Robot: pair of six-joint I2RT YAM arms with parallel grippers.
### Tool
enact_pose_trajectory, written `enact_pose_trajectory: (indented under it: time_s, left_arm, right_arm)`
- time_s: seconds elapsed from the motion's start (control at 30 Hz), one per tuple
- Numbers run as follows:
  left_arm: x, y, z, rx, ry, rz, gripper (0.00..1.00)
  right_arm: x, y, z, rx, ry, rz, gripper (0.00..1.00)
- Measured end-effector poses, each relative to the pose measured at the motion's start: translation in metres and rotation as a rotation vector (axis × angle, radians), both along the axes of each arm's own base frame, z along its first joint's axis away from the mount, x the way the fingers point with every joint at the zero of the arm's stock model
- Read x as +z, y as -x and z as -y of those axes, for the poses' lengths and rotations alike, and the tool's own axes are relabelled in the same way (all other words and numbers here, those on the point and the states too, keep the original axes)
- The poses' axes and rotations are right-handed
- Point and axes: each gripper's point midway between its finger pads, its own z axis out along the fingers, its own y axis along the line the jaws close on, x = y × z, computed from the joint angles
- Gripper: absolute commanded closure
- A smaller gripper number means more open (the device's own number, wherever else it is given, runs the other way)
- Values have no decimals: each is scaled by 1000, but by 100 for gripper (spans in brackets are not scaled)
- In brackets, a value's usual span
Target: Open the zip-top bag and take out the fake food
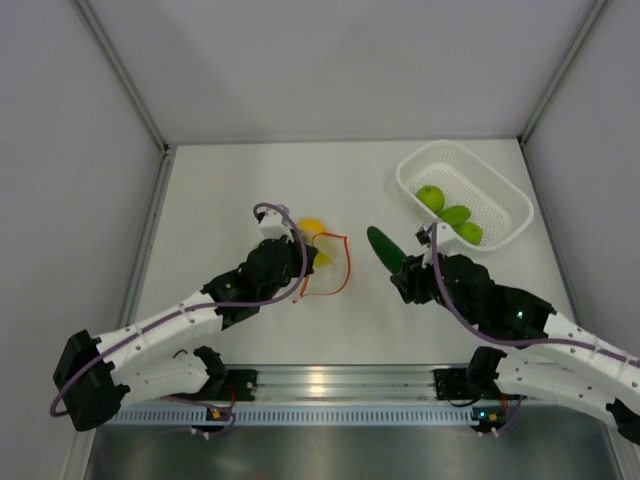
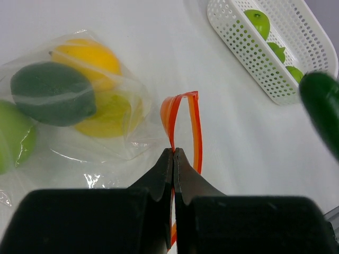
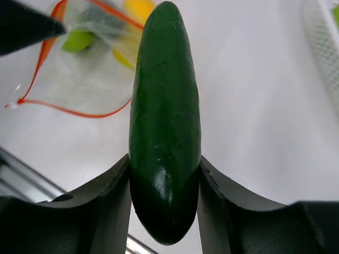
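Note:
The clear zip-top bag (image 2: 106,132) lies on the table with its orange-red zip strip (image 2: 183,114) pulled open in a loop (image 1: 335,265). Inside it sit a yellow fruit (image 2: 87,55), a dark-green round one (image 2: 53,92), another yellow one (image 2: 108,114) and a light-green one (image 2: 13,135). My left gripper (image 2: 174,151) is shut on the zip strip at the bag's mouth (image 1: 298,262). My right gripper (image 3: 164,174) is shut on the dark-green cucumber (image 3: 165,106) and holds it above the table, right of the bag (image 1: 385,250).
A white perforated basket (image 1: 505,195) stands at the back right with three light-green fruits (image 1: 455,215) in it. It also shows in the left wrist view (image 2: 249,58). Grey walls close in the table on the left, back and right. A metal rail (image 1: 330,385) runs along the near edge.

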Motion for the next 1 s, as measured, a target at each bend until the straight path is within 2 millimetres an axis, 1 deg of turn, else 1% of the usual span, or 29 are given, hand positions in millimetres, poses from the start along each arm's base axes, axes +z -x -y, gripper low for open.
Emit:
enact_pose_trajectory:
  time_s: [0.07, 0.1, 0.17, 0.27, 0.33, 0.47, 0.5, 0.53, 0.6, 0.7, 0.83, 0.9, 0.93, 1.0]
  left_arm:
    - [1, 1, 0, -4, 4, 1, 100]
    - [3, 1, 0, -6, 9, 4, 100]
    - [8, 3, -1, -10, 22, 13, 100]
    - [17, 6, -3, -19, 48, 31, 100]
    - [20, 9, -3, -30, 58, 35, 100]
    - [16, 14, -1, -57, 63, 25, 100]
    - [14, 16, -1, -65, 65, 20, 100]
    - [12, 18, 0, -73, 65, 15, 100]
    - [10, 21, 0, -88, 69, 9, 100]
    - [10, 25, 1, -106, 79, 6, 100]
    - [12, 29, 3, -127, 90, 5, 100]
    - [13, 31, 4, -139, 95, 4, 100]
    - [14, 32, 5, -147, 99, 3, 100]
    - [15, 34, 6, -159, 104, 3, 100]
  right_arm:
    - [11, -19, 16, -105, 13, 9, 67]
    - [20, -31, 25, -169, 11, 20, 68]
    - [27, -57, 47, -288, 30, 24, 67]
    - [29, -90, 75, -419, 93, 6, 66]
    - [32, -110, 86, -464, 134, -6, 66]
    - [30, -158, 116, -556, 209, -66, 67]
    - [28, -173, 127, -589, 218, -88, 68]
    - [24, -184, 139, -620, 230, -109, 68]
    - [12, -207, 164, -679, 259, -162, 68]
    - [-11, -230, 186, -704, 298, -250, 68]
    - [-41, -252, 193, -672, 336, -343, 67]
    - [-53, -258, 193, -637, 353, -385, 67]
    - [-58, -264, 193, -617, 366, -412, 65]
    - [-63, -270, 195, -603, 366, -433, 63]
